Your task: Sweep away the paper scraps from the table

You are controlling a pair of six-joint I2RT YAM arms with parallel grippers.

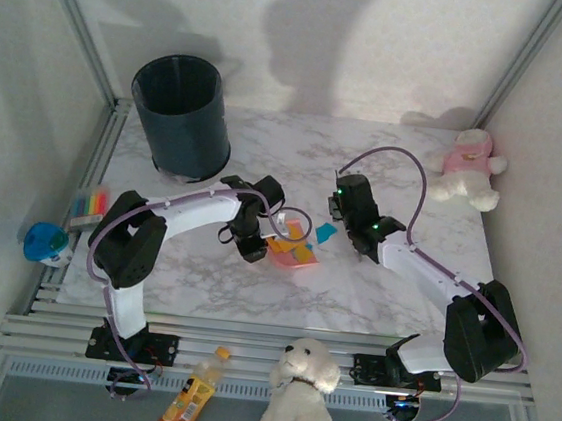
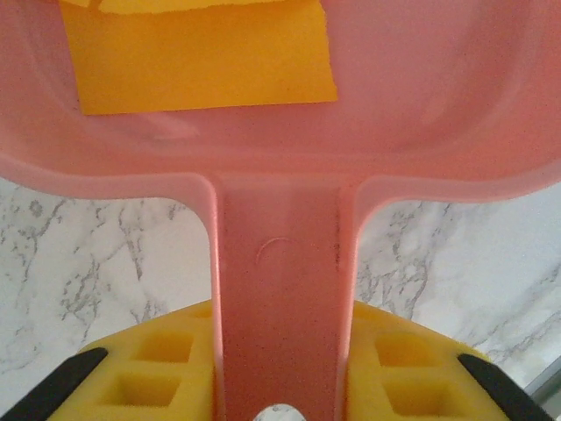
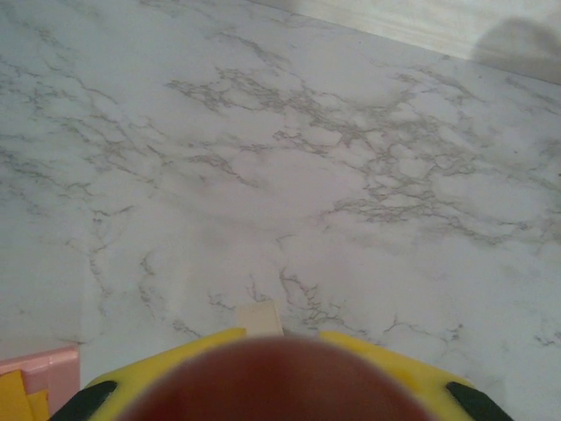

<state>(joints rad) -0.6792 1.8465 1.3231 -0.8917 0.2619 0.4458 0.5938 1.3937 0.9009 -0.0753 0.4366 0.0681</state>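
On the marble table, near its middle, sits the pink dustpan, and I place everything else from it. Beyond it and to the left stands a dark round bin. Far off to its right, at the back corner, a white plush toy in a pink top leans at the table's edge. Well to the left of the dustpan, on the side rail, lie a striped block and a blue-and-white thing that I cannot make out. On the near side of the dustpan, past the table's front rail, stand a white plush dog and an orange bottle lying down. Nothing stands between the dustpan and either claw. My left claw is pinching the dustpan's handle, the yellow pads tight on both sides of it. My right claw is just right of the dustpan, pressed together on a blurred reddish-brown thing that I cannot identify. The paper scraps lie mostly inside the dustpan, orange pieces just ahead of my left claw. One teal scrap lies on the table just beside the dustpan's right edge, between it and my right claw.
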